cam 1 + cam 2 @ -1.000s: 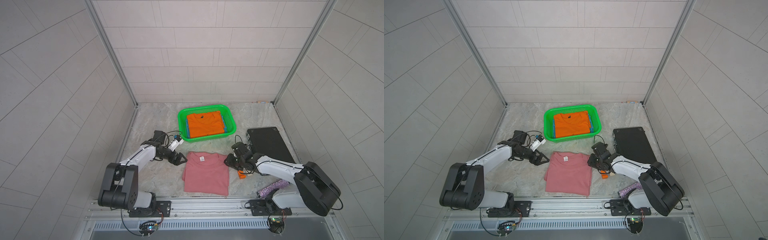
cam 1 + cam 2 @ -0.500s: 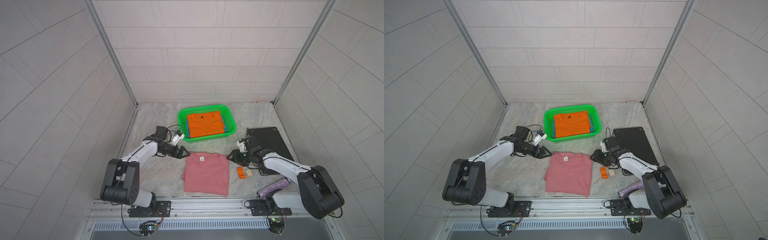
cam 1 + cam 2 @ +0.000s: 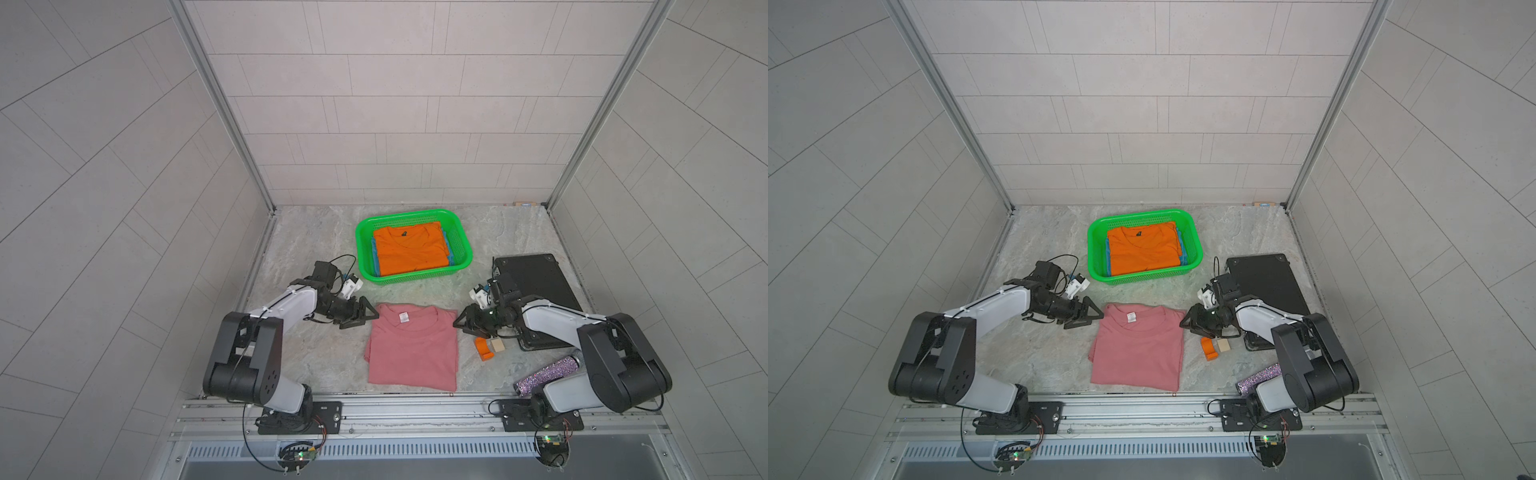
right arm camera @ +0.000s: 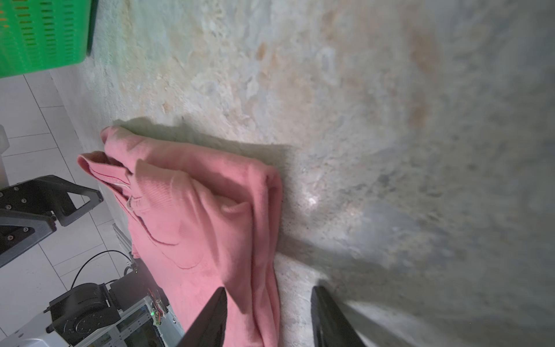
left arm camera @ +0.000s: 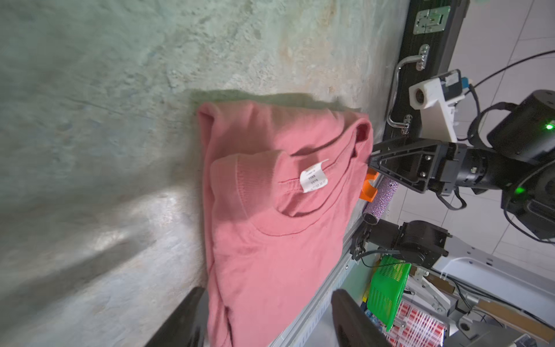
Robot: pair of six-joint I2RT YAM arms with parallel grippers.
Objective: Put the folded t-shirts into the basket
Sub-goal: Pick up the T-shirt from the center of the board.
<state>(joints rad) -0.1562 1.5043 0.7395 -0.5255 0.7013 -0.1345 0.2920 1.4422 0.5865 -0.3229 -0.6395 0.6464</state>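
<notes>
Pink t-shirt [image 3: 411, 353] lies flat between the tools: left tool [image 3: 373, 316] at its far-left corner, right tool [image 3: 458, 324] at far-right, both spread, gripping nothing; basket [image 3: 407, 215] sits beyond.

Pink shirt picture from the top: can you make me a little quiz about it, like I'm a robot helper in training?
1. True or false: the pink shirt is already in the basket.
2. Which shirt lies on top in the basket? A) orange B) pink C) white
3. Which gripper is closer to the orange block?

Key
1. False: it lies on the table.
2. A: the orange shirt.
3. The right gripper.
</notes>
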